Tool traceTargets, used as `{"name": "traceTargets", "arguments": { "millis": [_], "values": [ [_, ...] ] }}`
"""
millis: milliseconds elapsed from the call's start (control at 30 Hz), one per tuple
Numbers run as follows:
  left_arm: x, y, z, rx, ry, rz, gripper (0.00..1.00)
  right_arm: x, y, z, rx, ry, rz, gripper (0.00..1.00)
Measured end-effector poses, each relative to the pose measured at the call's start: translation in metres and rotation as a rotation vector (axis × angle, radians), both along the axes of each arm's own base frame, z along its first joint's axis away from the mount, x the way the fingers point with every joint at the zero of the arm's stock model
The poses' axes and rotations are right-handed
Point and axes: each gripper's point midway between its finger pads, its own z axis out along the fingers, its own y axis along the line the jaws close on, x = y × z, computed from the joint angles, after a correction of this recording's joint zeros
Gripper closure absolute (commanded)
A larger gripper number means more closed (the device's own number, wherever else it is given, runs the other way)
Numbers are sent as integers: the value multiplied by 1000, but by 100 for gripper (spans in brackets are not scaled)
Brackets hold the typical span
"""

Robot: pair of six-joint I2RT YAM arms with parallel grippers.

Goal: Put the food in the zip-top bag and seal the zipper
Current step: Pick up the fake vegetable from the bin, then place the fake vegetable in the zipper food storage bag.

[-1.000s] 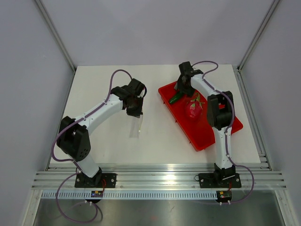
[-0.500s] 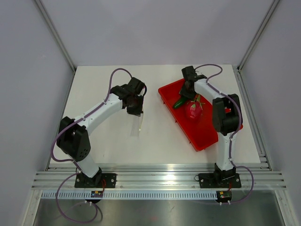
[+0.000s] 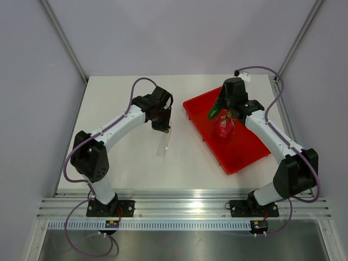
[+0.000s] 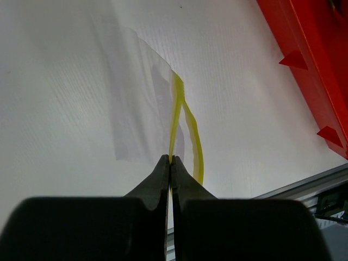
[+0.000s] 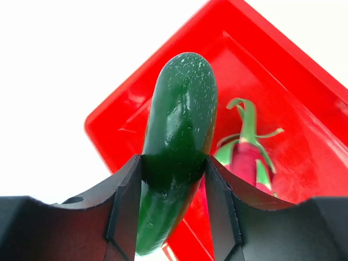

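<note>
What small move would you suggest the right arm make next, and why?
Probably carry the cucumber left toward the bag: the right gripper holds it over the tray, and the left gripper pinches the zipper, its mouth slightly parted.

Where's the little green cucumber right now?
In the top view, the small dark green cucumber is on the right, gripped by the right gripper over the red plastic tray's far corner, close to the pink dragon fruit.

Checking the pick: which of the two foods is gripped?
The dark green cucumber, clamped in the right pincer; the pink dragon fruit lies free in the red tray.
</note>
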Motion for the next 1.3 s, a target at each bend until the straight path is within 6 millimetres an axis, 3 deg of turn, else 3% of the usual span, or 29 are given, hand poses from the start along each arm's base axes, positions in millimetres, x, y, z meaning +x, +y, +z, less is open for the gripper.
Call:
{"name": "traceTargets", "arguments": {
  "millis": [67, 233, 367, 500, 700, 1000, 1300],
  "values": [
    [-1, -2, -5, 0, 15, -6, 100, -7, 14, 15, -16, -54, 45, 78],
    [-1, -5, -8, 1, 31, -13, 100, -30, 71, 40, -4, -151, 190, 78],
    [1, -9, -3, -17, 23, -18, 100, -48, 111, 49, 39, -201, 280, 78],
    [2, -12, 0, -32, 22, -15, 100, -59, 134, 51, 81, -215, 317, 79],
    [1, -15, 0, -48, 37, -5, 100, -61, 154, 45, 131, -215, 310, 80],
    [5, -19, 8, -66, 23, -6, 100, -61, 181, 15, 127, -176, 295, 81],
    [2, -23, 10, -92, 40, -19, 100, -57, 170, -9, 89, -172, 204, 82]
  ]
}}
